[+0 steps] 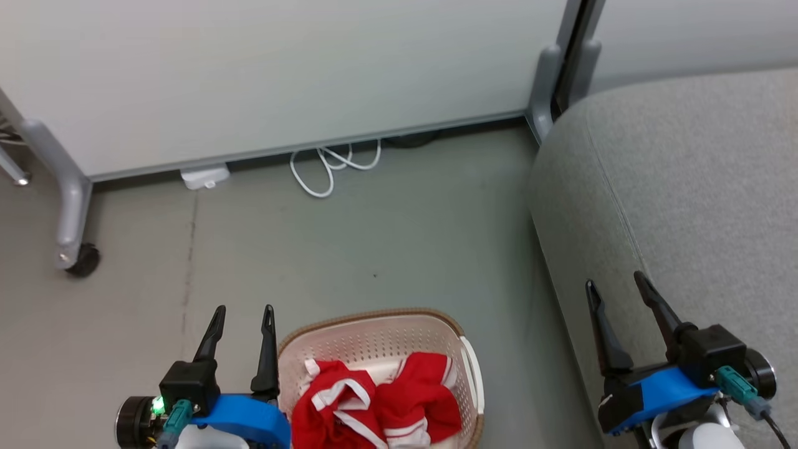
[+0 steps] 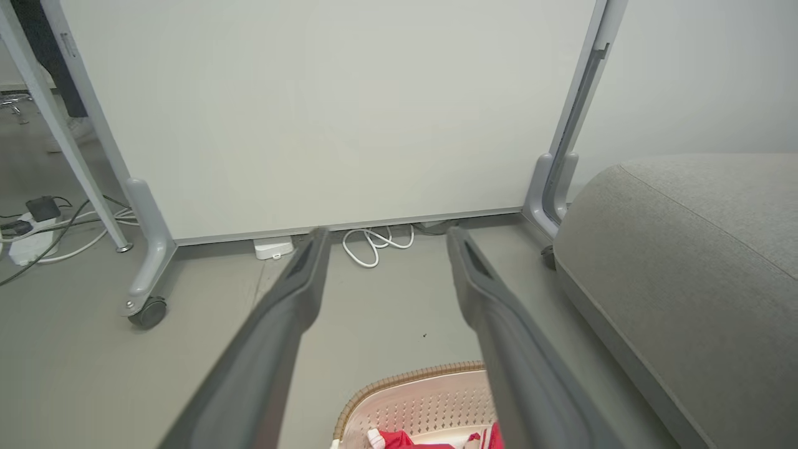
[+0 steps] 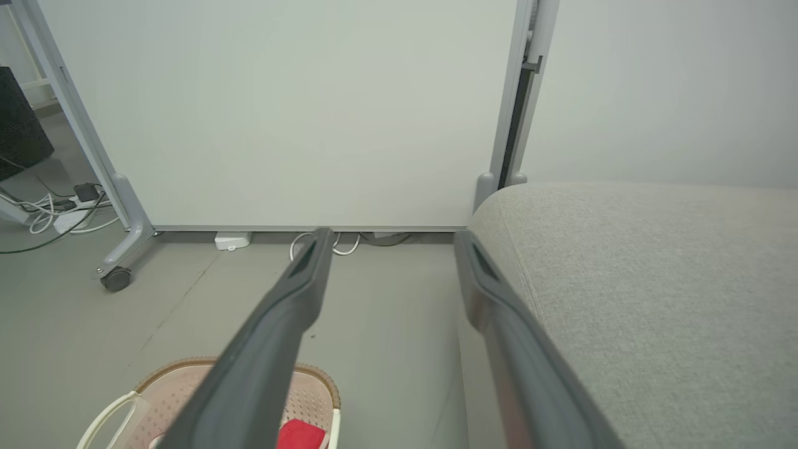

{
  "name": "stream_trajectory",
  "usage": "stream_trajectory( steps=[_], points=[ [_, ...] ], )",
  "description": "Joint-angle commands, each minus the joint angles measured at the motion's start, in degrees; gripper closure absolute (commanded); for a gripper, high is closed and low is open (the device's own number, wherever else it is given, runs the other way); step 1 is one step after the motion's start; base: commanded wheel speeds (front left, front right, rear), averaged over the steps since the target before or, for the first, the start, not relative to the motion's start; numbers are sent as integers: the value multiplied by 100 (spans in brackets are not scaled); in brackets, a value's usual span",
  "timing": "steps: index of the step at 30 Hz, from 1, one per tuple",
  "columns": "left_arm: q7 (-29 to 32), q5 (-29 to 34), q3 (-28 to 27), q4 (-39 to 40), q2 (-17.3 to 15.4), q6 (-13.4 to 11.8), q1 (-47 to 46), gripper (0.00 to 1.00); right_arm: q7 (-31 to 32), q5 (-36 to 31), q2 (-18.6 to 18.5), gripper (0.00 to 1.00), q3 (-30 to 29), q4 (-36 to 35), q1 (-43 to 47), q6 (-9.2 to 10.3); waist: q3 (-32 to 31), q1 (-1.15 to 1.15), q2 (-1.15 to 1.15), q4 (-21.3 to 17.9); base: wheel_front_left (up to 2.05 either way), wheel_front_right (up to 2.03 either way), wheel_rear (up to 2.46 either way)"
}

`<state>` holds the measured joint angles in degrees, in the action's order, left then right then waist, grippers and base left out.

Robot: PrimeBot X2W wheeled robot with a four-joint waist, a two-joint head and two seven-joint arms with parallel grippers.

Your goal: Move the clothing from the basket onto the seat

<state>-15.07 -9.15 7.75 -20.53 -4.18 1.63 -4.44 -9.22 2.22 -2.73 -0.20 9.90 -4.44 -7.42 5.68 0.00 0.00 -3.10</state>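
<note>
Basket [image 1: 374, 337]: cream perforated plastic, rounded corners, brown woven-look rim, slot handle on its right wall. It sits on the smooth grey floor [image 1: 405, 237] just left of the seat [image 1: 686, 187], not touching it. The head view's bottom edge crops it, so can't call its long axis. Clothing [image 1: 374, 405] is inside the basket: two soft red pieces with white stripe trim, crumpled into lumps side by side, left and right. No clear axis on either, and the tops sit below the rim. Seat is grey coarse-woven upholstery with a rounded edge. A seam runs parallel to that edge, and both run from the lower part of the head view up toward the white panel [image 1: 280, 75]. Left end effector [image 1: 244, 308] is just beside the basket's left rim, its dark tapered fingers spread wide, gripping nothing, pointing toward the panel. Right end effector [image 1: 614, 279] is over the seat's near edge, likewise spread and empty, with its fingers leaning slightly left. A white cable [image 1: 330, 165] is looped on the floor at the panel's base, and the panel's grey leg has a black caster [image 1: 84, 259] at far left.
</note>
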Motion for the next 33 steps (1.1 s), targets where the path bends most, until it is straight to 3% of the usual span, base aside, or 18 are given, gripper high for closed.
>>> stream_trajectory(
  steps=[1, 14, 26, 33],
  points=[
    [-16, 6, -8, -87, -22, 18, -145, 0, -37, -12, -27, 0, 23, -48, -124, -12, 332, 0, 0, -234, 0, 0, 0],
    [74, 340, 440, -1950, -315, 287, -1416, 0, -265, 202, -24, 0, 249, -88, -674, -12, 1943, 0, 0, -834, 0, 0, 0],
    [23, 535, 817, -3473, -452, 408, -2201, 0, -508, 362, -24, 0, 433, 110, -1046, -12, 2787, 0, 0, -948, 0, 0, 0],
    [5, 706, 1019, -3916, -552, 325, -2566, 0, -567, 451, -24, 0, 509, 173, -1200, -11, 3206, 0, 0, -1024, 0, 0, 0]
  ],
)
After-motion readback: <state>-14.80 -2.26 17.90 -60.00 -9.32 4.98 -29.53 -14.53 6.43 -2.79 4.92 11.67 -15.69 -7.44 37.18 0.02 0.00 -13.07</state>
